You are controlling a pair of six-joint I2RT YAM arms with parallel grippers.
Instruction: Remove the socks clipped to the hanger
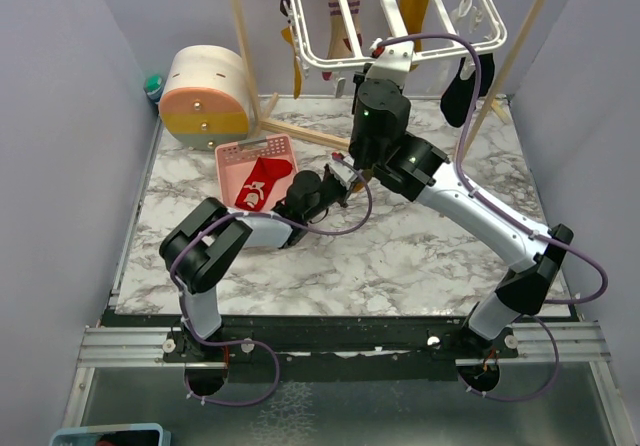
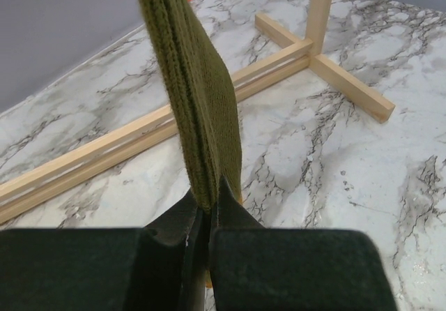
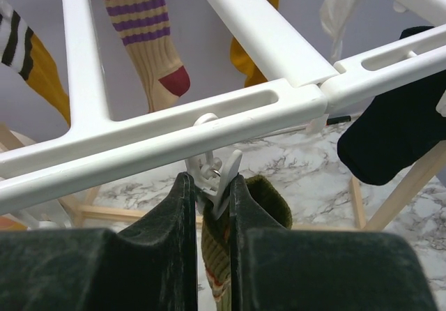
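Observation:
The white hanger (image 3: 174, 130) hangs from the wooden rack, with its frame (image 1: 420, 51) at the top of the overhead view. An olive green sock (image 2: 202, 116) hangs taut below it. My left gripper (image 2: 208, 196) is shut on this sock's lower end. My right gripper (image 3: 212, 185) is shut on the white clip (image 3: 217, 175) that holds the sock's striped cuff (image 3: 268, 196), squeezing the clip's handles. Other socks stay clipped: a red striped one (image 3: 150, 53), mustard ones (image 3: 42, 74) and a black one (image 3: 397, 130).
A pink basket (image 1: 232, 161) holding a red sock (image 1: 262, 184) sits left of my left gripper. A round beige drawer box (image 1: 205, 96) stands at the back left. The wooden rack's base bars (image 2: 327, 67) lie on the marble table beneath the hanger.

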